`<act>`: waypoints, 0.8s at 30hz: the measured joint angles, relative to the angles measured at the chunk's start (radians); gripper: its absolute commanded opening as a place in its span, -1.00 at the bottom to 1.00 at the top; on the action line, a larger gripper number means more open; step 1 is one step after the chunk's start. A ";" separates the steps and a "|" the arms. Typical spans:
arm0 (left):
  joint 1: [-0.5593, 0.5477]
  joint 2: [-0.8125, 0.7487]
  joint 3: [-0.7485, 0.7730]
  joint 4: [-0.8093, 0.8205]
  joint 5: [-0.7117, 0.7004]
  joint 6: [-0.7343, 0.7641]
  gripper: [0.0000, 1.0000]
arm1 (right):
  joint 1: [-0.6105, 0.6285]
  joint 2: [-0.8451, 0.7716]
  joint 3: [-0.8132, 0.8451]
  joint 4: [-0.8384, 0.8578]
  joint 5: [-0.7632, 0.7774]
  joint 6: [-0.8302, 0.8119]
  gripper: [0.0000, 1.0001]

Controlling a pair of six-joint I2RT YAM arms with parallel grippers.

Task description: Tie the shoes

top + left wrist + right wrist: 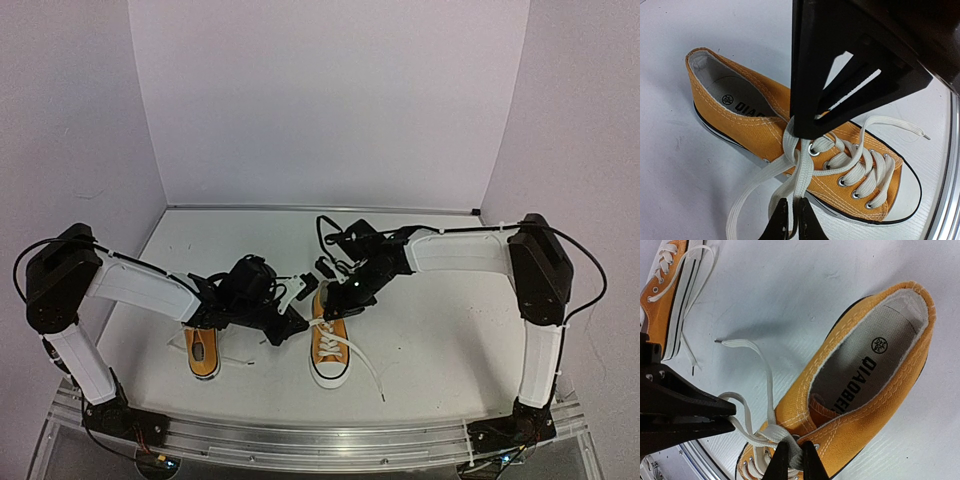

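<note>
At the table's near middle, beside the left shoe, the right shoe has its lace pinched twice. The left gripper is clamped on a hanging strand, the right gripper clamped close against the shoe. An uneven pull could slip the lace free — or drag the light shoe.

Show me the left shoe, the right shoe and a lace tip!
left shoe (201,350), top view, on its insole.
right shoe (331,373), top view, on its white toe cap.
lace tip (718,341), right wrist view, on the dark end.
</note>
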 measured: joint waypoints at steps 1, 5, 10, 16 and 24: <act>0.000 0.000 0.000 0.000 0.000 0.000 -0.83 | 0.000 0.000 0.000 0.000 0.000 0.000 -0.89; 0.000 0.001 0.000 0.000 0.000 0.000 -0.91 | 0.000 -0.009 0.000 -0.004 0.001 0.002 -0.92; 0.000 0.008 0.000 -0.001 -0.002 0.001 -1.00 | 0.001 -0.034 0.000 -0.018 0.008 0.003 -0.97; 0.000 0.020 0.006 -0.002 -0.003 0.002 -1.00 | 0.001 -0.052 -0.004 -0.019 0.015 0.005 -0.84; 0.000 0.021 0.014 -0.010 -0.004 0.003 -1.00 | 0.000 -0.074 -0.020 -0.019 0.019 0.004 -1.00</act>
